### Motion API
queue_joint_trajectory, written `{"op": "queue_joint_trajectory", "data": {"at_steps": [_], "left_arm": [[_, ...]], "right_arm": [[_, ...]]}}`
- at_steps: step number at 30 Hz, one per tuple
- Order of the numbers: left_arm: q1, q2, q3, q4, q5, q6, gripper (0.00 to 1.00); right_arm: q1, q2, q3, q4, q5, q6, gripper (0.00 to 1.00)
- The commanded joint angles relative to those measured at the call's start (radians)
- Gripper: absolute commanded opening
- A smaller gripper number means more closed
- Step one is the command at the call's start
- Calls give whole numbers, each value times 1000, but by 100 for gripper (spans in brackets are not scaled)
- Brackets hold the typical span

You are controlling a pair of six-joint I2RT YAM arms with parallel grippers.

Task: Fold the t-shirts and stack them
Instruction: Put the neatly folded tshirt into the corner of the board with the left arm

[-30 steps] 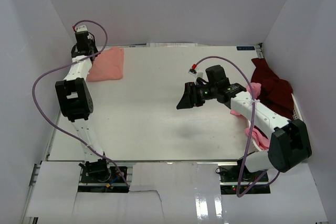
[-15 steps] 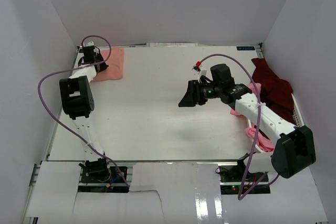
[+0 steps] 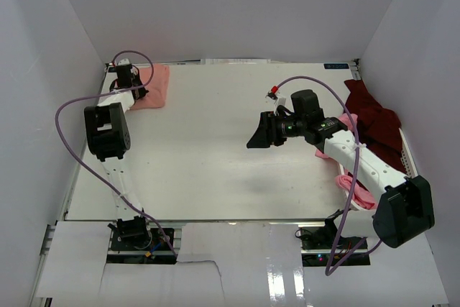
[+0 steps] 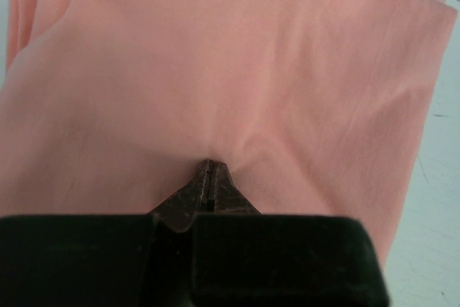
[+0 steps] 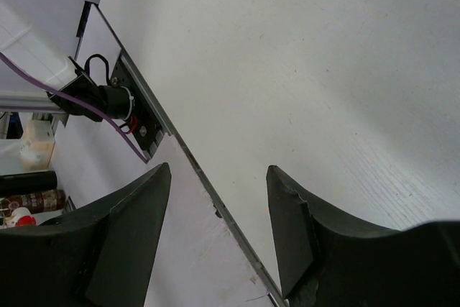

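A folded salmon-pink t-shirt (image 3: 157, 85) lies in the far left corner of the table and fills the left wrist view (image 4: 215, 70). My left gripper (image 3: 136, 91) (image 4: 209, 167) is shut, its joined tips pressing into the cloth, which puckers around them; no cloth shows between the fingers. A dark maroon t-shirt (image 3: 372, 118) lies crumpled at the right edge. A lighter pink t-shirt (image 3: 357, 190) is partly hidden under the right arm. My right gripper (image 3: 254, 138) (image 5: 219, 169) hangs open and empty above the middle of the table.
A white slotted basket edge (image 3: 407, 152) shows at the right beside the maroon cloth. White walls close in the table on the left, far and right sides. The right wrist view shows the table's near edge (image 5: 188, 163) and a cable mount (image 5: 108, 98).
My left gripper has come down in the far left corner, onto the salmon-pink shirt. The right arm has drifted slightly to the right, still open.
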Motion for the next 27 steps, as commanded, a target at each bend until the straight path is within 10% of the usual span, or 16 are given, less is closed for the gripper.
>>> {"op": "queue_joint_trajectory", "data": {"at_steps": [1, 27], "left_arm": [[7, 23, 42, -48, -99, 32, 0], [126, 68, 38, -100, -93, -109, 0]], "right_arm": [[-4, -21, -3, 10, -21, -15, 63], [-4, 4, -4, 17, -38, -9, 62]]}}
